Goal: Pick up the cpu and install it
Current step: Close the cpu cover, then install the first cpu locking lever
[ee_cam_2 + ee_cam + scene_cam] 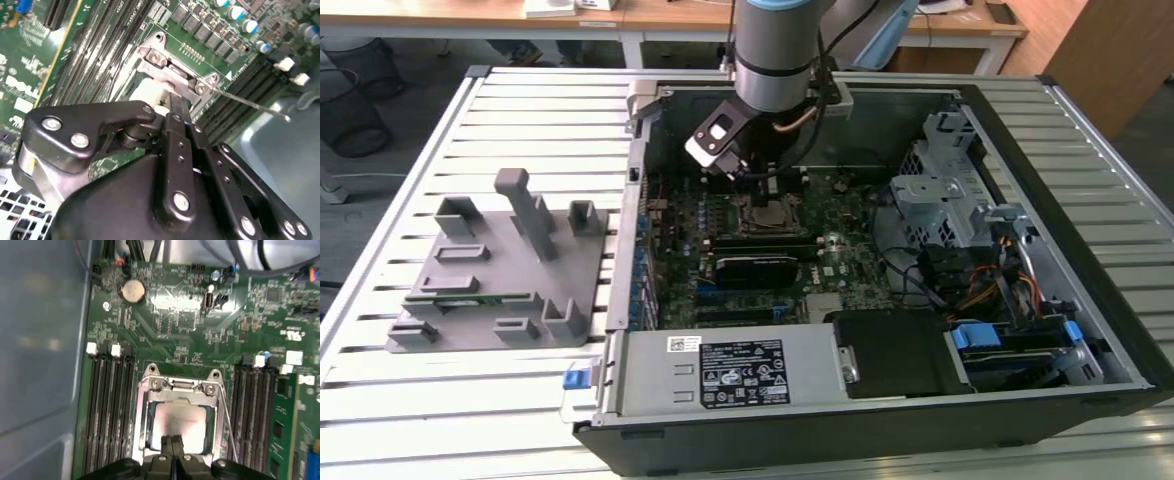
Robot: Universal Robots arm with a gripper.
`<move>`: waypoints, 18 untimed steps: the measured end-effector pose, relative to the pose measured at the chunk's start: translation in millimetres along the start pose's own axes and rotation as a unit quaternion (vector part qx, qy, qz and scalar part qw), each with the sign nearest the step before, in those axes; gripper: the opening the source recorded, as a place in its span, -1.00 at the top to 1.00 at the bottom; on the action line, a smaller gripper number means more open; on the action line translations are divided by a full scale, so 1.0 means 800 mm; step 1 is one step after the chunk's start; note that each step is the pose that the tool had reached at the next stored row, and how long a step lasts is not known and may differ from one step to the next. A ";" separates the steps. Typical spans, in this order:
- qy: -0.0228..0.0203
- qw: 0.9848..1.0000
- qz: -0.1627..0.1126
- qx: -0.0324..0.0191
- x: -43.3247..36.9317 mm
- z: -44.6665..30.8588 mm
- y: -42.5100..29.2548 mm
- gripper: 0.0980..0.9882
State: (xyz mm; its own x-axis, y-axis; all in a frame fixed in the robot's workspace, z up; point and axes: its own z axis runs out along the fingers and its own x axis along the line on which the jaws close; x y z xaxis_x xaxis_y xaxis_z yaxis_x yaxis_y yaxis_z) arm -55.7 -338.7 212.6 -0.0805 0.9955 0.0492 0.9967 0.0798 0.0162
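Observation:
The cpu (180, 421), a small square chip with a pale silver top, lies flat inside the motherboard socket's metal frame (146, 390). It shows as a pale patch (149, 92) in the second wrist view. My gripper (172, 444) hangs straight over the socket. Its two black fingers are pressed together, and their tips rest at the chip's edge. The fingertips (176, 106) come down beside the frame's hinge (170, 70). In the exterior view the arm's gripper (754, 188) reaches down into the open computer case above the socket (767, 212).
A thin wire lever (228, 425) stands along one side of the socket, with black memory slots (107, 405) on both sides. A grey plastic holder (500, 270) sits on the slatted table at the exterior view's left. Drive cage and cables (961, 220) fill the case's right.

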 end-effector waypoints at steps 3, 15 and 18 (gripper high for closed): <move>0.000 1.000 0.000 0.000 0.000 -0.0013 0.0047 0.98; 0.000 1.000 0.000 0.000 -0.001 -0.0012 0.0194 0.98; 0.000 1.000 0.000 0.000 -0.002 -0.0012 0.0197 0.98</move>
State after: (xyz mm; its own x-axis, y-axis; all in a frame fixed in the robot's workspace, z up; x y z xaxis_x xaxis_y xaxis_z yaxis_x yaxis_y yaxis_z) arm -39.9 -338.7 213.7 -0.0804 0.9955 0.0494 0.9967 0.0796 0.0162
